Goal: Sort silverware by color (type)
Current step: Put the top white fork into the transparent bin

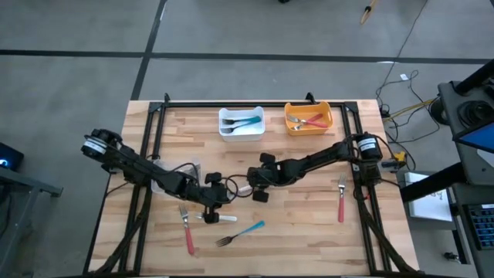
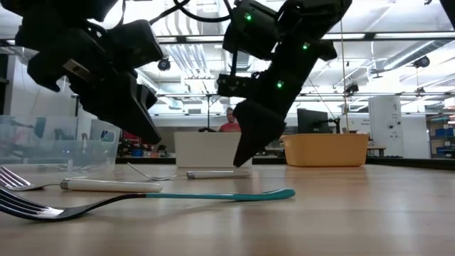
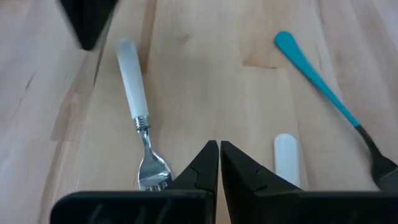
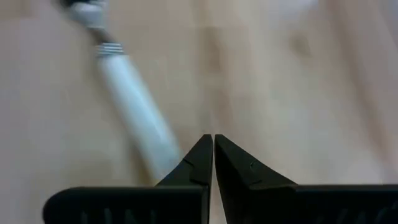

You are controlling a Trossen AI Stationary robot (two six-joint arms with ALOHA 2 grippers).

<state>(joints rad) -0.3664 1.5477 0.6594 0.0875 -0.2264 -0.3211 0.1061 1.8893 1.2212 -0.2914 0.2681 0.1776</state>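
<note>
High view shows the wooden desk (image 1: 309,232) with two bins at its far edge: a white bin (image 1: 241,122) holding teal cutlery and an orange bin (image 1: 309,117) holding red cutlery. Loose on the desk lie two red-handled pieces, one near the left arm (image 1: 188,235) and one by the right arm's base (image 1: 341,202), one teal fork (image 1: 241,232) and white-handled pieces near the middle. Both arms meet mid-desk; the left tool (image 3: 219,155) and right tool (image 4: 212,149) are fully closed, holding nothing. The left wrist view separates a white fork (image 3: 138,118) from a second white handle (image 3: 286,158).
</note>
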